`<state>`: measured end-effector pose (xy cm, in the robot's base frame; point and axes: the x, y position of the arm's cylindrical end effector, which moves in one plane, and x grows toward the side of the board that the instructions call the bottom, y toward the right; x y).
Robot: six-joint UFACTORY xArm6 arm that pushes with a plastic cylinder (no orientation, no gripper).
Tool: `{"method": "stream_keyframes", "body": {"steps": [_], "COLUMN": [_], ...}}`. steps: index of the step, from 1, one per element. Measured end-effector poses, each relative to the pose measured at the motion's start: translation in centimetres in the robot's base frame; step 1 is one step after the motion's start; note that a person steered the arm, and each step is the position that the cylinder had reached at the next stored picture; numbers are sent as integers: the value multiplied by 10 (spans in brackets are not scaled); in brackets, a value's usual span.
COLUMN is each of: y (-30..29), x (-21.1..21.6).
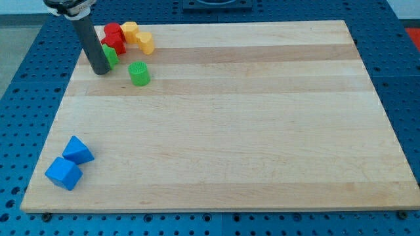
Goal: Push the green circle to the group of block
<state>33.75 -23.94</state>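
Note:
The green circle [139, 73], a short green cylinder, stands near the board's top left. Just up and left of it is a group of blocks: two red blocks [114, 37], two yellow blocks [139, 38] and a second green block [110, 55]. My rod comes down from the view's top left and my tip [100, 71] rests on the board, touching the second green block on its left side. The tip is to the left of the green circle, with a gap between them.
Two blue blocks [71, 163] lie close together at the board's bottom left corner. The wooden board [249, 131] lies on a blue perforated table [20, 98].

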Motion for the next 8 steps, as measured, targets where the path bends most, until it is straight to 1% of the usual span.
{"method": "stream_keyframes", "body": {"steps": [1,2,3,4,5,6,7,8], "y": [6,26,68,71,107,125,125,125], "x": [25,35,41,41,41,41,35,10]}}
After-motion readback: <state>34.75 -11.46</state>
